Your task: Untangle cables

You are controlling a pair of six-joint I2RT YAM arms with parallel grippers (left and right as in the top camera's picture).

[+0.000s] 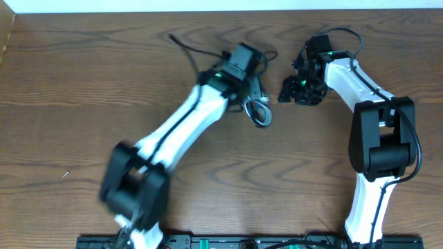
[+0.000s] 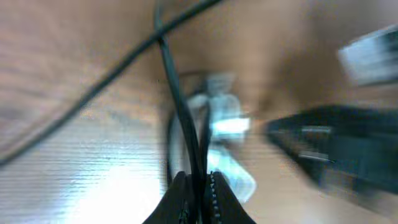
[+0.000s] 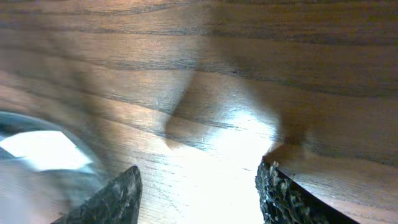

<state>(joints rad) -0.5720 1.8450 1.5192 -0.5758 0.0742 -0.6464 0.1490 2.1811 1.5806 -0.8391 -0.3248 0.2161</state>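
Fingertips of the left pincer pinch together on the black cable, which in the left wrist view runs straight out ahead of them, crosses another stretch of dark cord and leaves the frame at the top. Just beyond the tips and slightly to their right lies the white cable, blurred, its pale loops touching the black one. From overhead, the small pale loop hangs above the wooden table right at the tip of this pincer, while the black cable trails away past the wrist toward the table's far edge. The right pincer, near the left one with wood showing between them, stands with its jaws apart. Its wrist camera shows only wood grain between the two dark pads, and a blurred pale shape at the left edge of that frame that cannot be identified
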